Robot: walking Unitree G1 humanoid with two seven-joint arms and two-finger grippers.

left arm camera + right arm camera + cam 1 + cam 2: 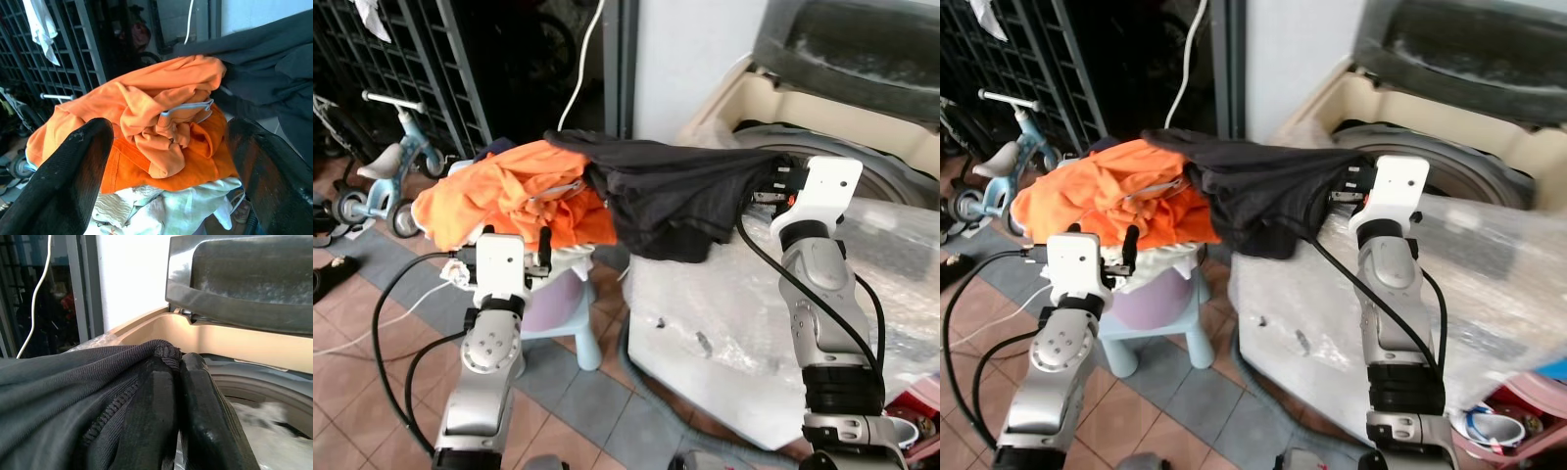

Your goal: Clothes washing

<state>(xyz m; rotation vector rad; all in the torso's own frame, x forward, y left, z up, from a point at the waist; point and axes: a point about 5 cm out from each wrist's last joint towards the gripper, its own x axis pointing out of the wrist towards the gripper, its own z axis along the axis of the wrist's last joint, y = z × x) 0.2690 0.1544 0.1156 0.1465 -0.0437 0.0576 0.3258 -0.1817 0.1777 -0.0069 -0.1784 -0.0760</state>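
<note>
Beside the washing machine [822,323], the right gripper [178,377] pinches a black garment [666,191]. Left gripper [168,161] gapes empty. Its trailing end may drag the orange clothes [509,191] off.

Clothes pile [514,201] on stool [563,308], left of washing machine [822,294].

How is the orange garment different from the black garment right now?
The orange garment lies bunched on the laundry pile, while the black garment is stretched out between the pile and the washing machine. The right gripper is shut on the black garment; the open left gripper faces the orange garment without touching it. Both are crumpled fabric, with the black one overlapping the orange one's edge.
</note>
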